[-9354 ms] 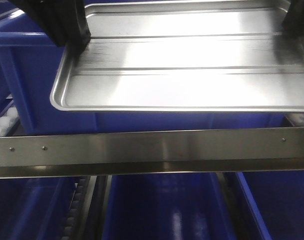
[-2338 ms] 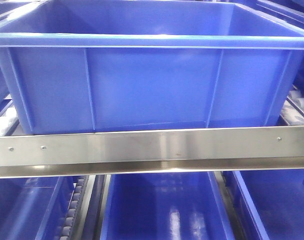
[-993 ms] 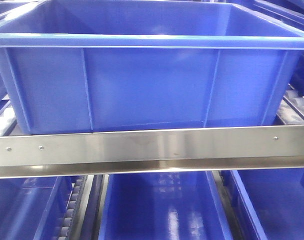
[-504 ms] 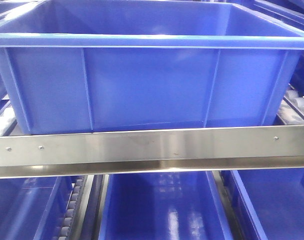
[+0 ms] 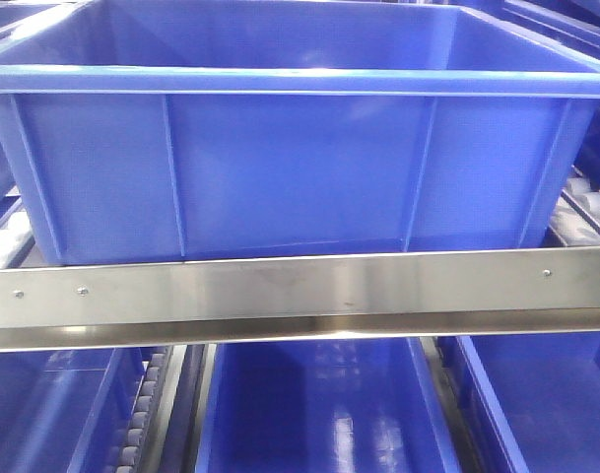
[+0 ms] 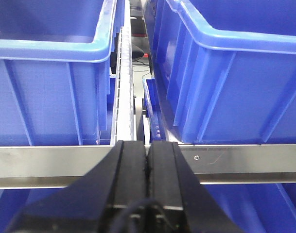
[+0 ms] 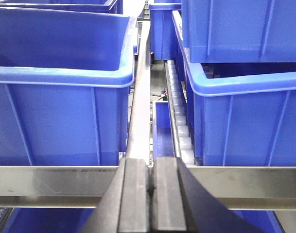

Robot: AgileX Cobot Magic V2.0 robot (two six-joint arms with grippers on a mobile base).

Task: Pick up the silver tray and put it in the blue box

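Observation:
The blue box (image 5: 290,168) fills the front view, a deep ribbed crate standing behind a steel rail. The silver tray shows in no view; the box's floor is hidden by its near wall. The box also shows in the left wrist view (image 6: 225,82) at the right and in the right wrist view (image 7: 55,97) at the left. My left gripper (image 6: 147,150) is shut and empty, low in front of the rail. My right gripper (image 7: 151,167) is shut and empty, also in front of the rail. Neither gripper shows in the front view.
A steel rail (image 5: 300,296) runs across in front of the box. More blue crates stand on both sides (image 6: 45,73) (image 7: 245,107) and on the lower shelf (image 5: 319,414). Roller tracks (image 7: 179,116) run between crates.
Several seconds ago both grippers held the silver tray over the box; now tray and grippers are gone from the front view. Over the last second nothing has moved.

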